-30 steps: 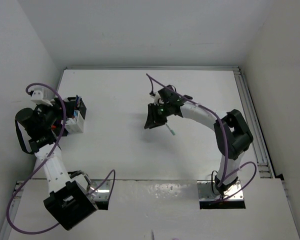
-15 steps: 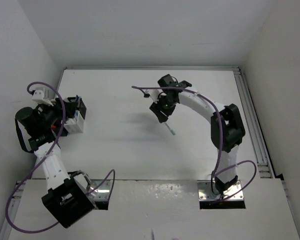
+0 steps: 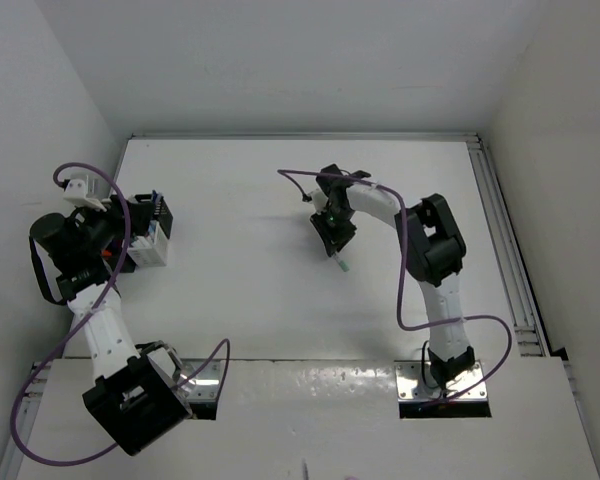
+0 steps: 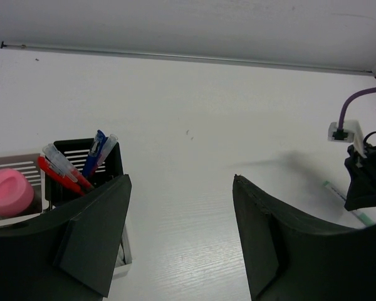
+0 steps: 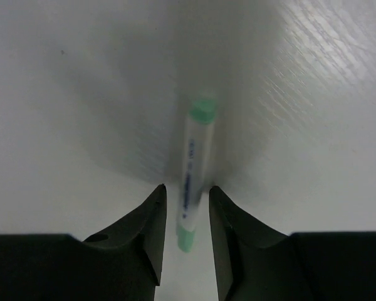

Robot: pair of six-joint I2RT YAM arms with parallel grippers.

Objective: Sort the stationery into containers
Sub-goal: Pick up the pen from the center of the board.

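- Our right pincer (image 5: 187, 191) has come down astride the green-capped marker (image 5: 196, 147); clamped or not, we cannot tell.
- Left pincer (image 4: 182, 182) gapes, well apart from that marker.

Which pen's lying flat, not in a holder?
Green-capped pen, on the table at the right end effector; red and blue pens stand in the black holder.

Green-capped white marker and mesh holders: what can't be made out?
- Right wrist view: whether the fingers of the right gripper press the green-capped white marker or straddle it; shadow blurs the gaps.
- Top external view: the gripper covers most of that marker.
- Left wrist view: the left edge and a finger of the left gripper cut off the white mesh holder and its pink rounded object; the finger hides the black mesh holder's base.
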